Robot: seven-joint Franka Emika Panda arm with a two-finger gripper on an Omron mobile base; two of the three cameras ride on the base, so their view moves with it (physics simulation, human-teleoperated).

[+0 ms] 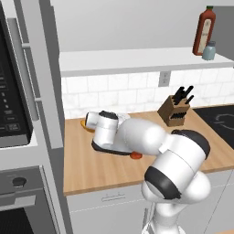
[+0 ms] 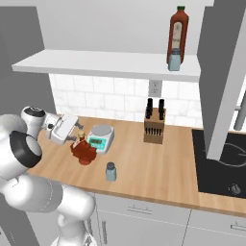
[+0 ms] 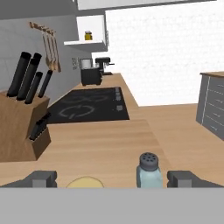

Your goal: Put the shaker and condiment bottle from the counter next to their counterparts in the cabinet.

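- Your gripper [image 2: 77,137] had jaws fully apart, holding nothing, right beside the condiment bottle [image 2: 83,150].
- Bottle stood upright under the fingertips, mid-counter [image 2: 158,168]; shaker [image 2: 111,171] nearer the front edge.

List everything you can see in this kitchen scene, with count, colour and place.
shaker: one, pale blue-grey, counter front
condiment bottle: one, dark red, beside scale
scale: one, pale grey, counter
knife block: one, brown with black handles, by wall
tall bottle: one, red-brown, green cap, cabinet shelf
second shaker: one, blue-grey, beside tall bottle
cooktop: one, black, right
oven: one, grey, left
end effector: one, white, open, at condiment bottle
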